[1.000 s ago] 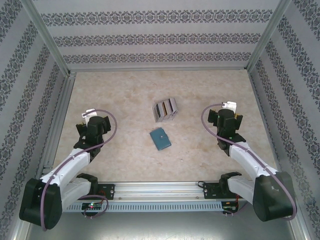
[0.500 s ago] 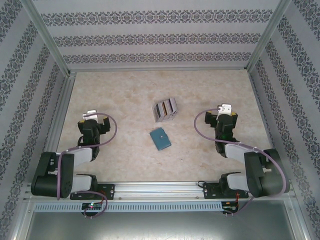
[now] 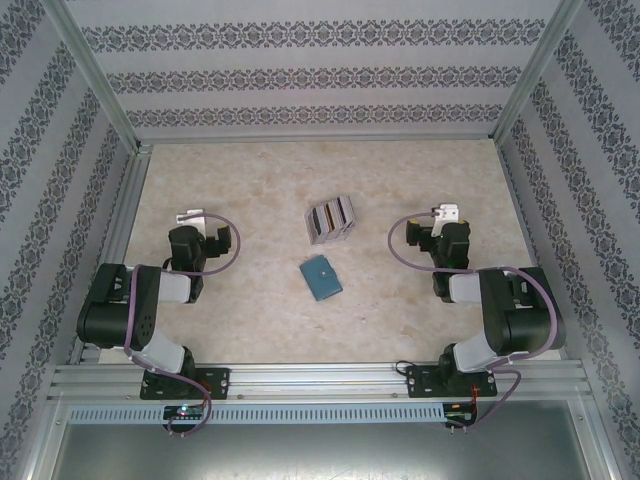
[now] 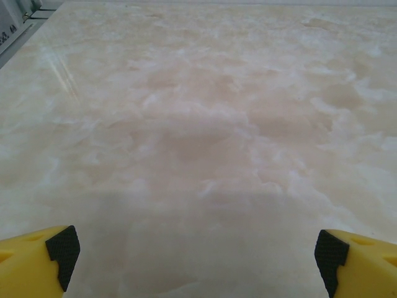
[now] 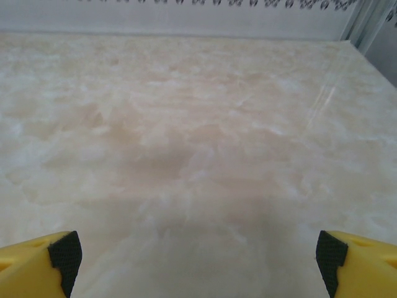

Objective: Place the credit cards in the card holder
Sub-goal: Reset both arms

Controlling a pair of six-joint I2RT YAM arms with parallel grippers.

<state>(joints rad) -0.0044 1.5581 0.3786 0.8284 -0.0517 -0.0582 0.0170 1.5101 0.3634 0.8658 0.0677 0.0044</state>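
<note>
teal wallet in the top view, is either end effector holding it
No, the small teal-blue rectangular wallet lies free on the table, the left end effector and right end effector well off to its sides.

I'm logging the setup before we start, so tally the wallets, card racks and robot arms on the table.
Wallet: 1
Card rack: 1
Robot arms: 2, the left arm and the right arm
Total: 4, leaving out the cards in the rack, which are too small to count.
</note>
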